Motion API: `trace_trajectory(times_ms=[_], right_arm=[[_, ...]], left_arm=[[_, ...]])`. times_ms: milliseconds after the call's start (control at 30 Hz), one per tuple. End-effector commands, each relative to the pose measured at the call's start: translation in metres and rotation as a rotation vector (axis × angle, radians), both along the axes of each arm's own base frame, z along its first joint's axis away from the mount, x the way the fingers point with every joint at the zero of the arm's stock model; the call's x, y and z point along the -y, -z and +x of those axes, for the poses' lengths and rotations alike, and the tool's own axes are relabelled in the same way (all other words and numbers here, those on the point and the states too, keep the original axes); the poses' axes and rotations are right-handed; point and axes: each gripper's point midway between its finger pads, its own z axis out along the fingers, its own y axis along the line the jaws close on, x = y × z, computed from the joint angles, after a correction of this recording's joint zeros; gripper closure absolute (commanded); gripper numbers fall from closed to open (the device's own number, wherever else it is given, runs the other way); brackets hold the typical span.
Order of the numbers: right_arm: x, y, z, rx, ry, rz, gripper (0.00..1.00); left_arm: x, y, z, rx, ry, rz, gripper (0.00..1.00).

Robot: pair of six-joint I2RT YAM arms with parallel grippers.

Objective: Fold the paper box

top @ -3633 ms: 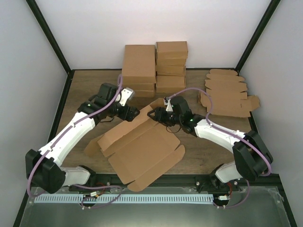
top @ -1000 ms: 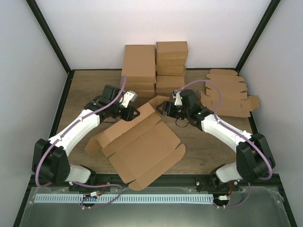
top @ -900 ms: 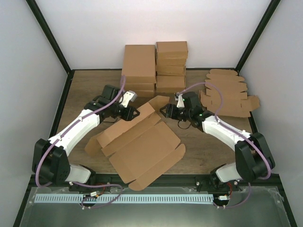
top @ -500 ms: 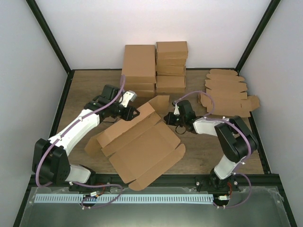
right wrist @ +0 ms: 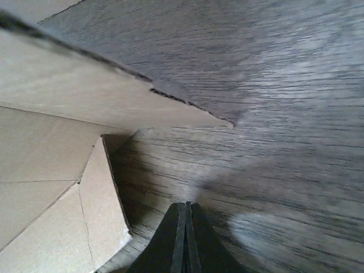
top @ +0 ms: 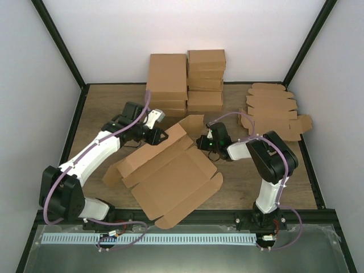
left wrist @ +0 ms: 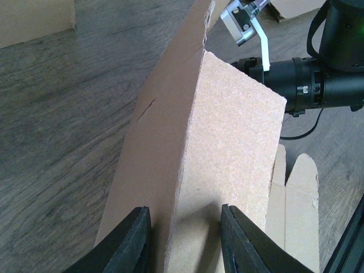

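The paper box (top: 170, 182) is a brown cardboard blank lying mostly flat at the table's middle, with its far wall (top: 177, 132) raised. My left gripper (top: 163, 136) holds that raised wall from the left. In the left wrist view its jaws (left wrist: 183, 210) straddle the doubled cardboard (left wrist: 227, 131), one finger on each face. My right gripper (top: 202, 142) hovers low just right of the raised wall, apart from it. In the right wrist view its fingers (right wrist: 186, 207) are pressed together with nothing between them, over bare wood beside the box's corner (right wrist: 62, 170).
Two stacks of folded boxes (top: 168, 79) (top: 206, 71) stand at the back. Flat blanks (top: 273, 111) lie piled at the back right. Black frame rails (top: 74, 131) edge the table. The right arm's dark wrist (left wrist: 318, 85) sits just right of the raised wall.
My right gripper closed and drew back from the top of the raised wall, down toward the table, its arm folding in. The left gripper lowered a little and closed on the raised wall, and the box stayed nearly still.
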Motion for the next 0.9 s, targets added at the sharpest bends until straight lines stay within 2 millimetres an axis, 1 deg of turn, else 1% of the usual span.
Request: trace_trajectory(times_ms=[0, 200, 333, 600, 867], right_arm=[[-0.022, -0.014, 0.010, 0.061, -0.038, 0.047, 0.99], [-0.040, -0.025, 0.003, 0.098, -0.126, 0.068, 0.99], [-0.048, -0.034, -0.005, 0.133, -0.177, 0.090, 0.99], [-0.063, -0.053, -0.014, 0.235, -0.276, 0.069, 0.99], [-0.081, -0.061, -0.030, 0.275, -0.379, 0.088, 0.99]], left_arm=[[-0.010, 0.023, 0.001, -0.064, -0.034, 0.059, 0.64], [-0.011, 0.025, 0.001, -0.076, -0.034, 0.055, 0.64], [-0.011, 0.025, 0.001, -0.079, -0.037, 0.054, 0.64], [-0.012, 0.026, 0.002, -0.082, -0.039, 0.054, 0.64], [-0.013, 0.028, 0.002, -0.090, -0.040, 0.055, 0.64]])
